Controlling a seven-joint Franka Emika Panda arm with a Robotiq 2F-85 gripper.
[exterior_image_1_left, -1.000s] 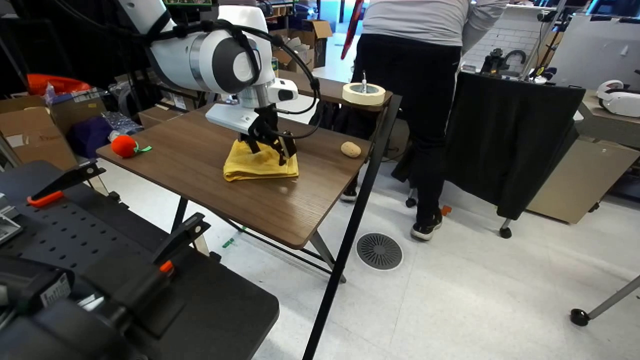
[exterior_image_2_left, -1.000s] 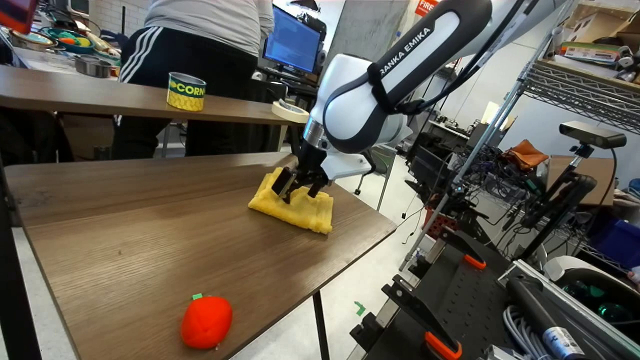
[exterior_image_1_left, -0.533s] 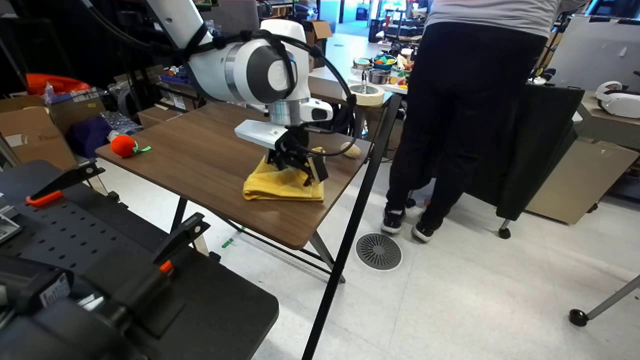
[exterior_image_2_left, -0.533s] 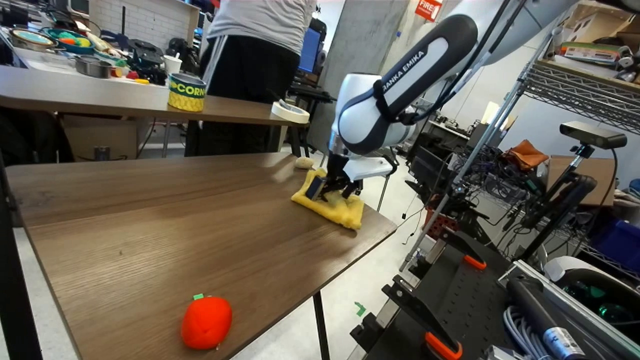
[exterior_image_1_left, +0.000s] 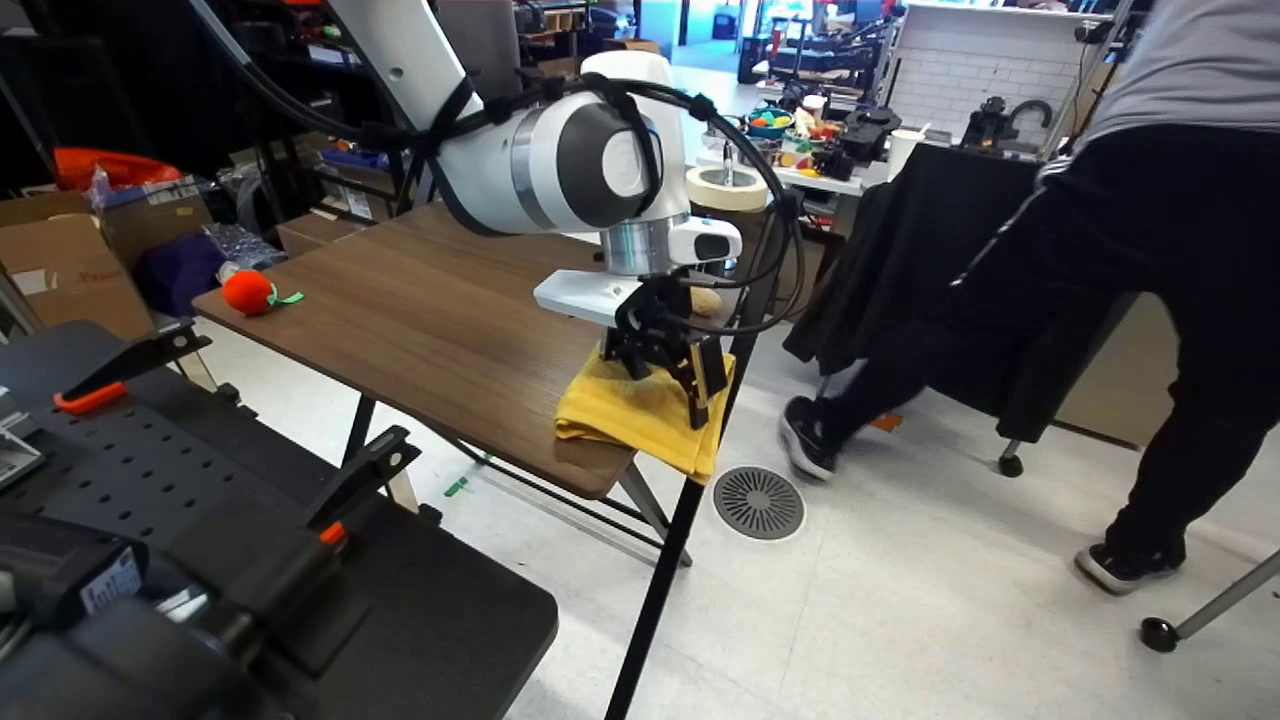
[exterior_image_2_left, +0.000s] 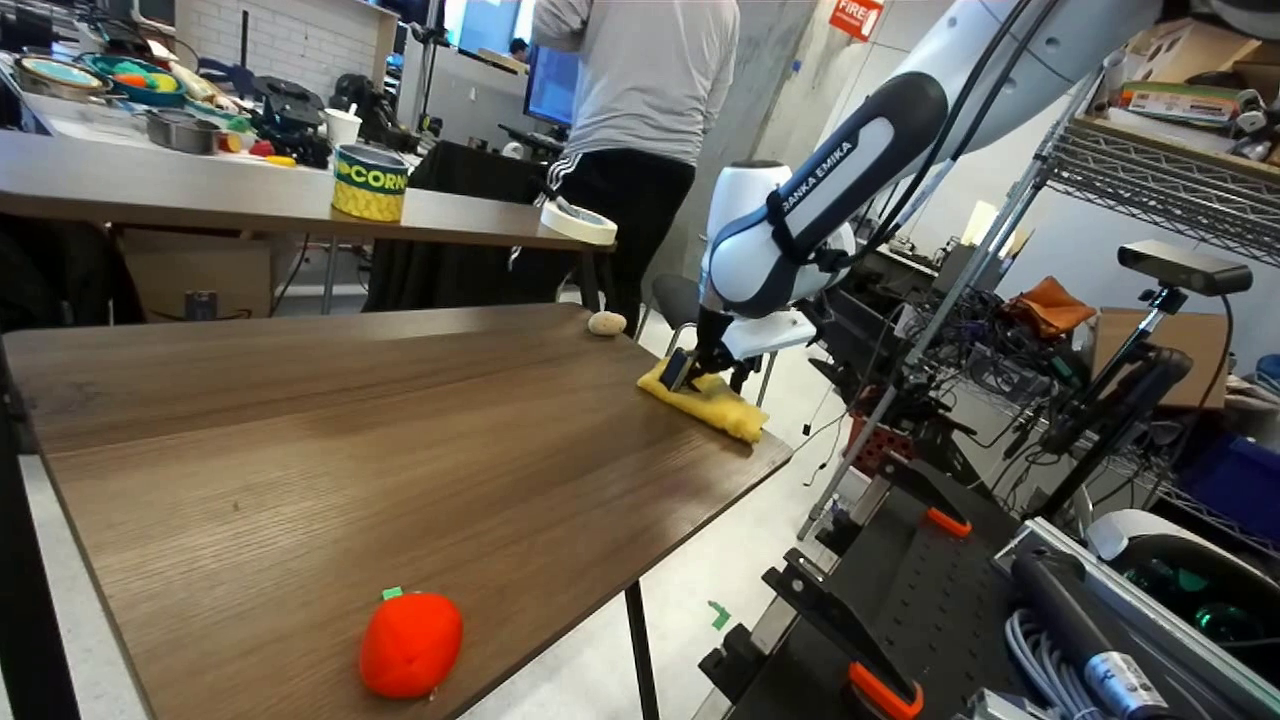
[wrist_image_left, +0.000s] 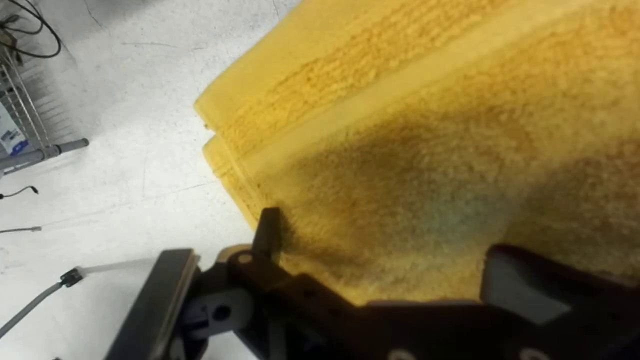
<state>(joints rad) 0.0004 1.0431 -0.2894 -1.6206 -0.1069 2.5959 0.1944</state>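
Note:
A folded yellow towel (exterior_image_1_left: 632, 422) lies at the near right corner of the brown table (exterior_image_1_left: 400, 320), and part of it hangs past the edge. My gripper (exterior_image_1_left: 668, 392) points down onto it, jaws wide apart, fingertips at or pressing on the cloth. In an exterior view the same towel (exterior_image_2_left: 712, 408) sits at the table's far right side under the gripper (exterior_image_2_left: 710, 380). The wrist view shows the towel (wrist_image_left: 400, 125) filling the space between the spread fingers (wrist_image_left: 269, 227), with pale floor beyond its corner. No cloth is visibly pinched.
A potato-like object (exterior_image_2_left: 607, 323) rests near the table's edge close to the arm. A red tomato-like toy (exterior_image_1_left: 247, 292) lies at the opposite end. A corn can (exterior_image_2_left: 370, 185) and a tape roll (exterior_image_2_left: 578, 224) stand on a raised shelf. A person (exterior_image_2_left: 640, 120) is nearby.
The gripper and the towel beneath it have slid together across the table to its corner, so the cloth now overhangs. The potato-like object has come into clearer view. The person has walked along.

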